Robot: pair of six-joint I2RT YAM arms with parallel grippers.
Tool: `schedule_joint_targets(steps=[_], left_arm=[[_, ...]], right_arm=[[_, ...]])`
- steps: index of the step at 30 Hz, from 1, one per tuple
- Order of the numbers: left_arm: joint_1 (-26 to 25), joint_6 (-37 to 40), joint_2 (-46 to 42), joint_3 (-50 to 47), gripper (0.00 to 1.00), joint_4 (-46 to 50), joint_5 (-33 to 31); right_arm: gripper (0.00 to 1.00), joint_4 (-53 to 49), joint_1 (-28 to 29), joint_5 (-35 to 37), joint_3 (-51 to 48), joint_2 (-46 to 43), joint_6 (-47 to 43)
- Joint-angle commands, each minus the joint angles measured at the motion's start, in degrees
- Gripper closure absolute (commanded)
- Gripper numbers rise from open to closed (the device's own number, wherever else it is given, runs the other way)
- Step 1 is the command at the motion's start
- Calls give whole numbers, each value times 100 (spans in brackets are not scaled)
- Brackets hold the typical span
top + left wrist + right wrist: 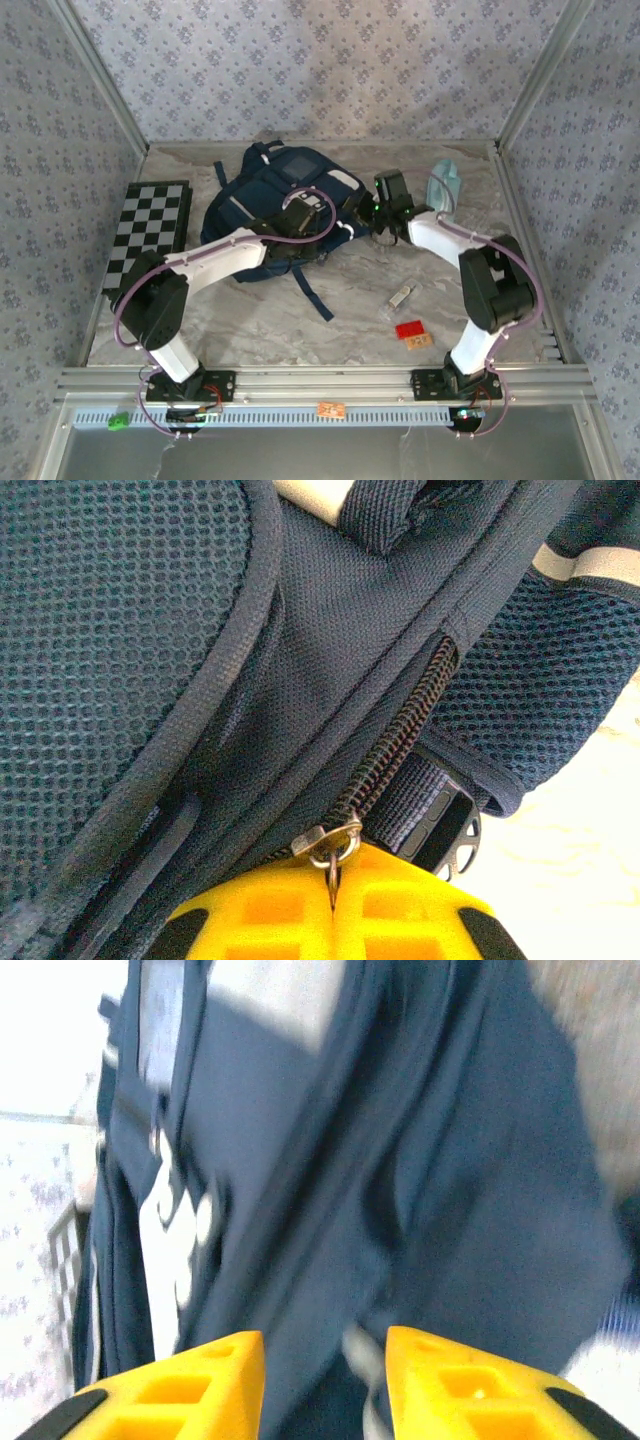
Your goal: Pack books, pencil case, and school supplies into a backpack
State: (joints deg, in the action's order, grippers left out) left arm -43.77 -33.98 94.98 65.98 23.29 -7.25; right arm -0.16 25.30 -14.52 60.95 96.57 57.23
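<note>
At the far middle of the table (250, 320), the backpack (262, 190) lies slumped and soft, its long straps trailing toward the arms. On its near side the left gripper (333, 900) has its yellow fingers pressed together on the small metal zipper pull (332, 842), at the end of the coiled zipper (400, 735) that runs up between mesh panels. The right gripper (325, 1360) hangs over the bag's other side with its fingers apart. Dark fabric and a pale tab (blurred, so I cannot say what it is) lie between them, and whether they touch the cloth I cannot tell.

The bag is limp cloth. Drawn by the slider alone it will likely drag and bunch, so the fabric beside the zipper wants holding taut by the other arm. The pull is thin and slick, easy to lose if tugged off-line with the teeth.

Off to the right, the pencil case (445, 185) rests near the far edge, light and squashy, best pinched mid-length. The school supplies (400, 297) lie on open table nearer the arms, small and hard, asking for a precise pinch across the narrow width
</note>
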Motion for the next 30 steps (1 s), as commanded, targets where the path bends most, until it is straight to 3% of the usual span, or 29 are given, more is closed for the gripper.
schedule_joint_targets(steps=[1,5,12,18,24,30], left_arm=[[31,13,-261,54,100,-32,-56],[27,39,-272,40,100,-2,-50],[33,147,-252,38,100,-84,197],[33,289,-221,64,100,71,219],[96,391,-287,70,100,520,-169],[642,396,-706,-452,100,841,-242]], right_arm=[[55,440,363,-192,-330,-170,844],[52,1237,666,-299,-373,155,1475],[53,1417,959,199,-113,631,1613],[69,1441,896,523,-83,796,1437],[98,1145,640,377,-74,543,984],[100,399,192,23,-8,118,228]])
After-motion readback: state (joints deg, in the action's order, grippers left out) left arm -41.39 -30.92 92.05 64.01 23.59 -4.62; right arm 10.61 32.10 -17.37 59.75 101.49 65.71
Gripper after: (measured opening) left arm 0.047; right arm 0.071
